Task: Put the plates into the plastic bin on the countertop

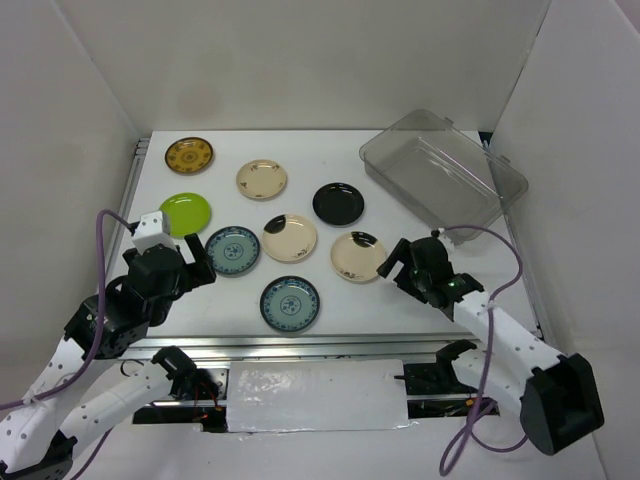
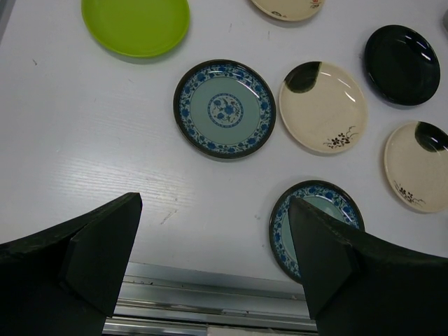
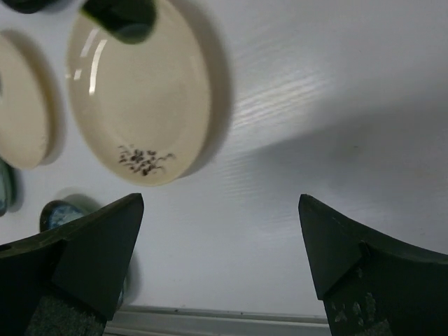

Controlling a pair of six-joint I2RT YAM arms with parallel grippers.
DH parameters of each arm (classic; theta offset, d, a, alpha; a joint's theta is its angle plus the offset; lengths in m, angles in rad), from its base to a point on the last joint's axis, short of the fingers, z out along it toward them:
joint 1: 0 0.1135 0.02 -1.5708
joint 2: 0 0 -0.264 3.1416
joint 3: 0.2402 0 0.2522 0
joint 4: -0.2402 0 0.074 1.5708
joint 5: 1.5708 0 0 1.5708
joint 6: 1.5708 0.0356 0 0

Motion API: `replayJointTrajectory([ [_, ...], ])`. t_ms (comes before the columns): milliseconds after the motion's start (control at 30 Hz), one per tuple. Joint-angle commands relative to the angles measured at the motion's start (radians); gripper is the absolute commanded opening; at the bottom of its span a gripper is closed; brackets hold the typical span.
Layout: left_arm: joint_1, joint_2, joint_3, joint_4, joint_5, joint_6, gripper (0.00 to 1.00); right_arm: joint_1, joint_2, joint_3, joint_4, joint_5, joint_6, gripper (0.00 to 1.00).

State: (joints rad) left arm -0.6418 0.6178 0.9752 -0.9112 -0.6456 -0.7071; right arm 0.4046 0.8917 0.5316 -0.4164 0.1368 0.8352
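We find all eight plates lying flat on the table, spread across its left and middle, well apart from the bin at the far right corner. Our left tool hangs at the near left, our right tool just right of them.

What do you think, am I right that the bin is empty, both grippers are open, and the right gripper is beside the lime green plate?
No: the top view shows the right gripper beside a cream plate with black patch, not the lime green plate. The bin is empty and the left gripper is open too.
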Motion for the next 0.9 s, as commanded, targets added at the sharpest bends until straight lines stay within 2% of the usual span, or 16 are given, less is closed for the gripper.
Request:
replayJointTrajectory([
  [0,0.005,0.000,-0.006,0.051,0.009,0.021,0.99,-0.047,0.080,-0.073,0.310,-0.074,0.136,1.00],
  [100,0.005,0.000,-0.007,0.057,0.020,0.031,0.99,-0.082,0.209,-0.105,0.442,-0.106,0.163,0.99],
  [200,0.005,0.000,-0.007,0.057,0.023,0.031,0.99,-0.115,0.372,-0.091,0.527,-0.131,0.173,0.91],
  [233,0.004,0.003,-0.006,0.057,0.023,0.031,0.99,-0.122,0.410,-0.076,0.536,-0.193,0.177,0.89],
  [333,0.004,-0.004,-0.006,0.052,0.018,0.027,0.99,-0.130,0.532,-0.062,0.608,-0.238,0.183,0.76],
  [367,0.004,-0.007,-0.007,0.054,0.017,0.028,0.99,-0.133,0.571,-0.059,0.622,-0.244,0.188,0.68],
  [467,0.004,-0.015,-0.007,0.055,0.017,0.026,0.99,-0.132,0.608,-0.062,0.642,-0.255,0.200,0.55],
  [567,0.004,-0.018,-0.009,0.055,0.018,0.028,0.99,-0.127,0.598,-0.061,0.619,-0.241,0.205,0.26],
  [600,0.004,-0.020,-0.009,0.057,0.018,0.028,0.99,-0.116,0.586,-0.059,0.602,-0.229,0.205,0.05],
  [633,0.004,-0.018,-0.007,0.057,0.018,0.028,0.99,-0.110,0.566,-0.050,0.552,-0.206,0.203,0.00],
  [733,0.004,-0.013,-0.007,0.055,0.020,0.028,0.99,-0.069,0.452,-0.027,0.466,-0.117,0.199,0.00],
  [867,0.004,-0.013,-0.006,0.055,0.020,0.026,0.99,-0.050,0.201,0.033,0.290,-0.068,0.171,0.00],
])
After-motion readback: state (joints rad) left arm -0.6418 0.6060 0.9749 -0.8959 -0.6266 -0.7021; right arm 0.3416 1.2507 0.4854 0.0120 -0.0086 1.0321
